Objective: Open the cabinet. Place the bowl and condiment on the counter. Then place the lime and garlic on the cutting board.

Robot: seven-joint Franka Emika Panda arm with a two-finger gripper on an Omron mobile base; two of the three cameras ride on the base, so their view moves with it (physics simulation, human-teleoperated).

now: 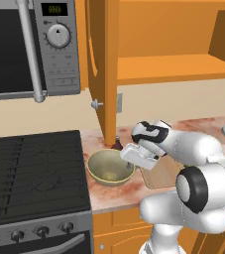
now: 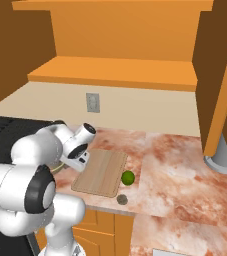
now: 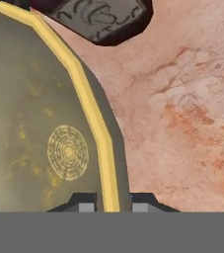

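The olive-beige bowl (image 1: 106, 168) sits on the marbled counter (image 1: 109, 196) just right of the stove. My gripper (image 1: 130, 165) is shut on its right rim; in the hand view the yellow rim of the bowl (image 3: 44, 123) runs down between the two tips of the gripper (image 3: 112, 205). The dark condiment bottle (image 1: 117, 144) stands behind the bowl, close to the open cabinet door (image 1: 104, 69), and the same condiment (image 3: 103, 20) shows at the top of the hand view. To the right lies the cutting board (image 2: 101, 171). The lime (image 2: 128, 177) and garlic (image 2: 121, 199) rest on the counter by its right edge.
A black stove (image 1: 34, 168) borders the bowl on the left, under a microwave (image 1: 29, 44). The cabinet shelf (image 2: 110, 70) stands bare above. A second open door (image 2: 220, 85) hangs over a grey vessel (image 2: 220, 160) at the far right. Open counter (image 2: 175, 165) stretches right of the board.
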